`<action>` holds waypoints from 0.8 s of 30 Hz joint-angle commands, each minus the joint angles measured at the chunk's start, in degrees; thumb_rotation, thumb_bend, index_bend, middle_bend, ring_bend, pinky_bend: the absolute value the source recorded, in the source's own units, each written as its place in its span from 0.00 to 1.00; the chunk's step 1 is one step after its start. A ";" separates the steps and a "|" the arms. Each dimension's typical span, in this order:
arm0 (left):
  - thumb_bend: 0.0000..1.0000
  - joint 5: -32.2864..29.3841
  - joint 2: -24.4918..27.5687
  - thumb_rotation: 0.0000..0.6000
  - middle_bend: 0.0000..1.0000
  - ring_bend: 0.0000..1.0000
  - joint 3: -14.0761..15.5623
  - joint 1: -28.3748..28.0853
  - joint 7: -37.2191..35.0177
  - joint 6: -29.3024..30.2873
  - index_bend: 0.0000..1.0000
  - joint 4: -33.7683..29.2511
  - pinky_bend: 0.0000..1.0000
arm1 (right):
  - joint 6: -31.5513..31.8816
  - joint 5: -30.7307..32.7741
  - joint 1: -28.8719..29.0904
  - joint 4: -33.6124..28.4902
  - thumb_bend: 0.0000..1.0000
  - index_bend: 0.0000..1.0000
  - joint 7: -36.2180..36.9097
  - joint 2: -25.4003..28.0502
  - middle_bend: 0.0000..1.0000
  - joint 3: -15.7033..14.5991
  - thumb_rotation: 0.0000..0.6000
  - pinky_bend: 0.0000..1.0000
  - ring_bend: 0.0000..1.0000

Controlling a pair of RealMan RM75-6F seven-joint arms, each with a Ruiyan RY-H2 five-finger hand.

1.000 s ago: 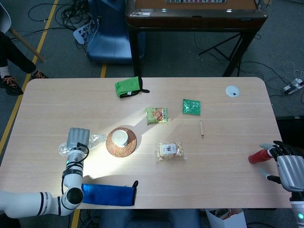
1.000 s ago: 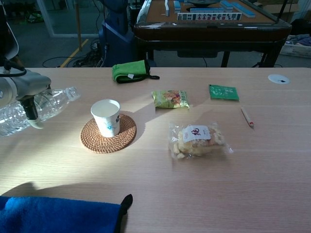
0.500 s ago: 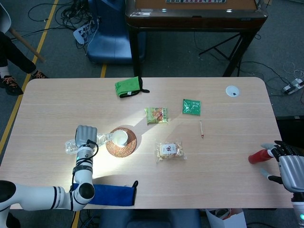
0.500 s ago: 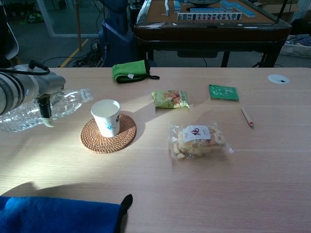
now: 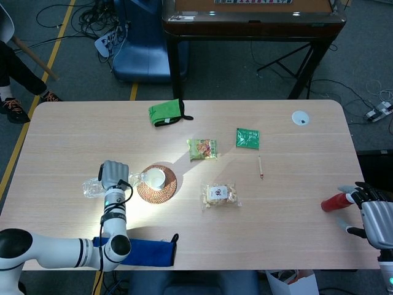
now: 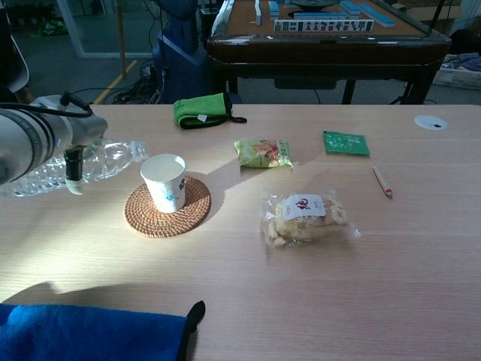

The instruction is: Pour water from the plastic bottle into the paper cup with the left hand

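Note:
A clear plastic bottle [image 6: 105,159] lies nearly level in the air, held by my left hand [image 6: 71,139], with its mouth just left of the white paper cup [image 6: 164,181]. In the head view the left hand [image 5: 112,174] covers the middle of the bottle [image 5: 92,186], whose neck reaches the cup [image 5: 155,178]. The cup stands upright on a round woven coaster [image 6: 167,208]. I cannot make out any water stream. My right hand [image 5: 372,216] is held above the table's right edge with fingers spread, beside a red object [image 5: 334,202].
A blue cloth [image 6: 90,334] lies at the near left edge. A snack bag [image 6: 307,216], a green-yellow packet [image 6: 263,153], a green sachet [image 6: 346,142], a pencil [image 6: 382,181] and a green cloth [image 6: 203,110] are spread over the table [image 6: 361,293]. A white disc [image 6: 431,121] sits far right.
My left hand has carried the bottle rightward, bringing its mouth from well left of the cup to just beside its rim. The right hand has not moved.

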 commanded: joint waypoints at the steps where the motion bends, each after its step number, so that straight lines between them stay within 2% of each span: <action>1: 0.21 -0.65 -0.54 1.00 0.73 0.59 -0.33 -0.82 1.15 0.57 0.64 0.36 0.61 | 0.00 0.01 0.00 0.01 0.05 0.30 0.14 0.03 0.34 0.01 1.00 0.28 0.18; 15: 0.21 -3.85 -2.44 1.00 0.74 0.59 -1.03 -2.80 5.58 2.37 0.64 2.15 0.61 | 0.50 -0.29 -0.19 -0.01 0.05 0.30 1.26 0.51 0.34 0.05 1.00 0.28 0.18; 18: 0.21 -2.87 -2.93 1.00 0.74 0.59 0.23 -3.32 7.11 3.65 0.64 2.97 0.61 | 0.55 -0.32 -0.22 -0.03 0.05 0.30 1.41 0.60 0.34 0.05 1.00 0.28 0.18; 24: 0.21 -2.73 -3.47 1.00 0.74 0.59 0.21 -3.26 7.81 4.46 0.64 3.38 0.61 | 0.68 -0.39 -0.27 -0.01 0.05 0.30 1.53 0.64 0.34 0.07 1.00 0.28 0.18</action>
